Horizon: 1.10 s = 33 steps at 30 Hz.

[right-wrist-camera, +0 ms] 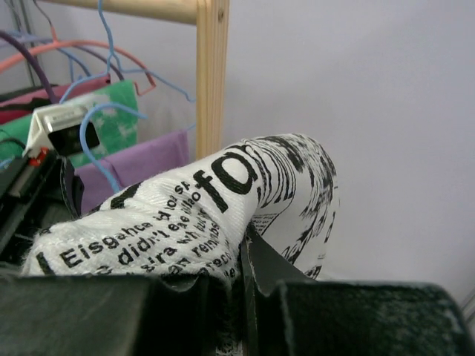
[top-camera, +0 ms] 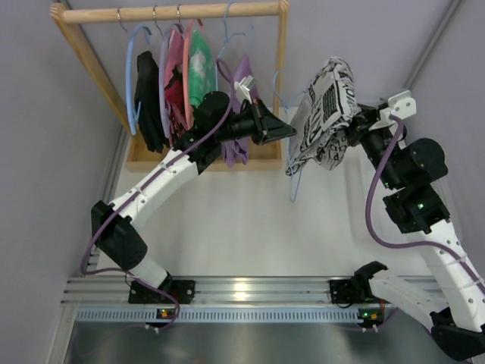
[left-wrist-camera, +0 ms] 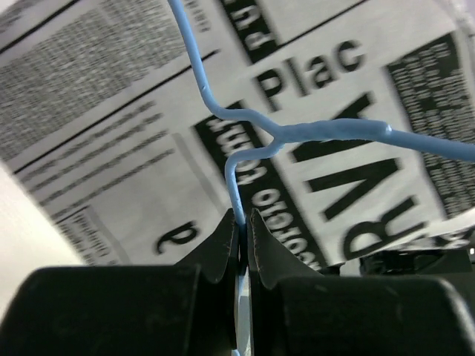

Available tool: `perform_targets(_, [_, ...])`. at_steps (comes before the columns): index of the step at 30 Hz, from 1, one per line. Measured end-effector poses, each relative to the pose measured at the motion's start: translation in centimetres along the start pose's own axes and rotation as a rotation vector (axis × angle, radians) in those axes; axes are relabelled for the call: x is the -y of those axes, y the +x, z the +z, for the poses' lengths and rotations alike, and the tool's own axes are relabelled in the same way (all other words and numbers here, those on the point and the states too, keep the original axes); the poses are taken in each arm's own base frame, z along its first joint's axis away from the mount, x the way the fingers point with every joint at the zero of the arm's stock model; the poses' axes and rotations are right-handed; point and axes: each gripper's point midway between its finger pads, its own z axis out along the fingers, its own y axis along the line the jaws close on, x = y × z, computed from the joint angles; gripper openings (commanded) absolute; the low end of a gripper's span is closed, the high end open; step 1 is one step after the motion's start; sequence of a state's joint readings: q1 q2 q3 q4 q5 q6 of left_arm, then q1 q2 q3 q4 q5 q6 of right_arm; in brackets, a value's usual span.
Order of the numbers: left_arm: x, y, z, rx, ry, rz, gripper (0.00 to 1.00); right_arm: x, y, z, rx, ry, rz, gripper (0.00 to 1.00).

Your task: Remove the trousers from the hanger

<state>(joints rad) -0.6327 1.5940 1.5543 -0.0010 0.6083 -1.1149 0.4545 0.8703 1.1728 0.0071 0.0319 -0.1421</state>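
Okay, top view: the left gripper (top-camera: 291, 130) is reaching right from the wooden rack (top-camera: 174, 10) and pinching the hanger (top-camera: 293, 184) wire. The trousers (top-camera: 326, 110) are hanging bunched over that hanger, up off the table, between the two grippers. The right gripper (top-camera: 353, 130) is pressing into the trousers' right side, its fingertips hidden there.

Left wrist view: the jaws are clamping tight on the blue wire just below its twisted neck, with printed fabric filling the background.

Right wrist view: the fingers are gripping a fold of the trousers, with cloth draping over the left finger. A purple garment (right-wrist-camera: 141, 159) and a green top (right-wrist-camera: 119, 122) are hanging on the rack behind.
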Motion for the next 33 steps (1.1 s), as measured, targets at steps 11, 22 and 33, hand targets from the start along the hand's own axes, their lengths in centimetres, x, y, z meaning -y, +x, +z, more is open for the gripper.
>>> perform_targets(11, [-2.6, 1.7, -0.7, -0.024, -0.047, 0.005, 0.0, 1.9, -6.3, -1.6, 0.131, 0.073, -0.004, 0.0])
perform_targets(22, [-3.3, 3.1, -2.1, -0.038, -0.06, 0.049, 0.0, 7.7, -7.8, -7.5, 0.084, 0.363, -0.115, 0.0])
perform_targets(33, [-1.9, 4.0, -3.6, -0.038, -0.029, 0.192, 0.0, 15.5, -6.3, -18.8, -0.163, 0.854, -0.304, 0.0])
